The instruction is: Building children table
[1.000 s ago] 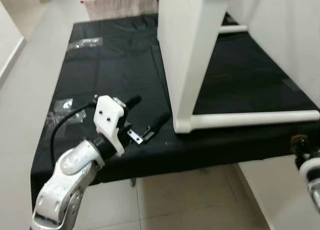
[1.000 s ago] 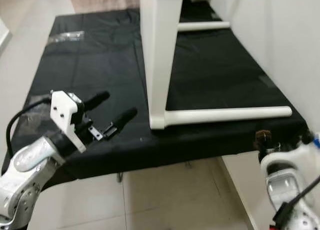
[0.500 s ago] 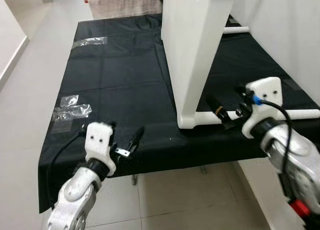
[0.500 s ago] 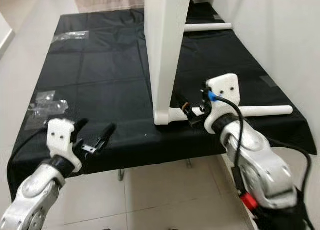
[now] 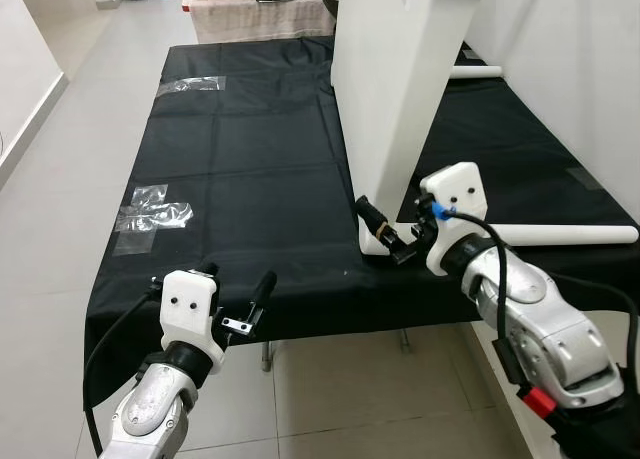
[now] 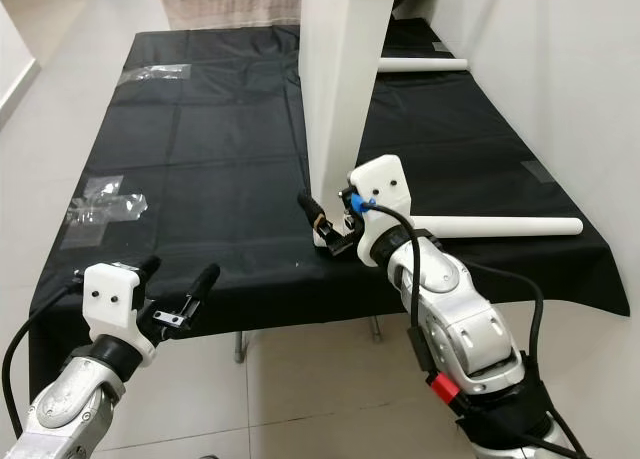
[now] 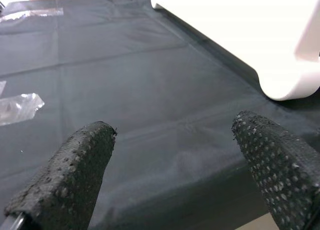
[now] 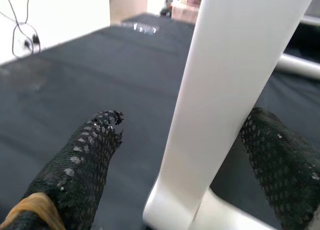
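1. Since the earlier frames your right pincer [image 6: 330, 222] has come up from below the tabletop edge and in to the foot of the white table leg [image 5: 385, 109], while your left pincer [image 5: 240, 301] has dropped back toward the near edge.
2. Nearest to you, the left pincer is hovering just over the near edge of the tabletop [image 5: 240, 169], its two black fingers [image 7: 70, 175] spread wide and pinching nothing.
3. Just beyond it, black cloth is covering the whole tabletop, and strips of clear tape are stuck toward your left side of it.
4. Further in, the right pincer is spread, and in the right wrist view its fingers [image 8: 82, 160] are sitting on either side of the leg without closing on it.
5. You are seeing the children's table frame [image 6: 345, 69] standing on the cloth, its broad white leg rising out of the top of the head views.
6. From the leg's foot a white round rail [image 6: 500, 225] is lying along the cloth toward your right.
7. Farthest back, a second white rail [image 6: 425, 65] is lying across the cloth, and another strip of clear tape [image 5: 190, 83] is stuck at the far left.
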You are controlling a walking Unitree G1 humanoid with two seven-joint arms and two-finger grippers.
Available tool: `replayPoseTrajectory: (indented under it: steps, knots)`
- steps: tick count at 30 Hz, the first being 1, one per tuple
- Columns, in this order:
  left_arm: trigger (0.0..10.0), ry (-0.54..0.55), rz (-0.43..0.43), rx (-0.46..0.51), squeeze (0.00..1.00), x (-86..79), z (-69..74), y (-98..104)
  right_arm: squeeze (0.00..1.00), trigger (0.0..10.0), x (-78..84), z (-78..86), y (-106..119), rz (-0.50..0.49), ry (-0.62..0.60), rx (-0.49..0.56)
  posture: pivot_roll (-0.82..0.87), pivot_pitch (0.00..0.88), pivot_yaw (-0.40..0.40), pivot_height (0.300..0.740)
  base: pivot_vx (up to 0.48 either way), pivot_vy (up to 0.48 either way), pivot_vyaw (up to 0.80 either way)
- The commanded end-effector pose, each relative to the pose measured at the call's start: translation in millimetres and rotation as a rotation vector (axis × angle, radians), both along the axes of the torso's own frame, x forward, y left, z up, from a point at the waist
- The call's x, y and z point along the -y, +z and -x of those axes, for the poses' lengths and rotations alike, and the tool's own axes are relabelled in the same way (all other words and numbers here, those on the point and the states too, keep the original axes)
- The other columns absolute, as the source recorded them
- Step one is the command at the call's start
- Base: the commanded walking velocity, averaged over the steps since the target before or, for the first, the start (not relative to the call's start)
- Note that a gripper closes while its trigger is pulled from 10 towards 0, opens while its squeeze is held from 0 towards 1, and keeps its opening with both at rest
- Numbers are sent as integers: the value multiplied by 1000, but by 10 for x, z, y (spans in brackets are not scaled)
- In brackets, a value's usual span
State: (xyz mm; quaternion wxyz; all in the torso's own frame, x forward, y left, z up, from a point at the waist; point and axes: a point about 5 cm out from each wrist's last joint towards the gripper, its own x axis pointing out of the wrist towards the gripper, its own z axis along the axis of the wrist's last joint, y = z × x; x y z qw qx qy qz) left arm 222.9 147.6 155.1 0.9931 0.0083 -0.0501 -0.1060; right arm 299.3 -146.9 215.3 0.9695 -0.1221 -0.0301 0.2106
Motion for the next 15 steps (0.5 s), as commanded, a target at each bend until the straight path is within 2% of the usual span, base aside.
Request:
replayPoseTrajectory:
  steps: [1, 3, 6, 15]
  knots:
    - [10000, 7, -11, -13, 0, 13, -5, -45, 0, 10000, -8, -47, -96, 24, -36, -6, 12, 141, -20, 740, 0, 0, 0]
    - [10000, 6, -14, -1, 0, 22, -31, -14, 0, 10000, -10, -148, -131, 35, -117, 7, 16, 144, -19, 740, 0, 0, 0]
    - [10000, 5, -21, 11, 0, 27, -45, 12, 0, 10000, -35, -220, -136, 33, -163, 11, 25, 146, -21, 740, 0, 0, 0]
    - [10000, 13, -20, 29, 0, 22, -30, 62, 0, 10000, -206, -377, -62, -24, -196, 21, 38, 164, -21, 740, 0, 0, 0]
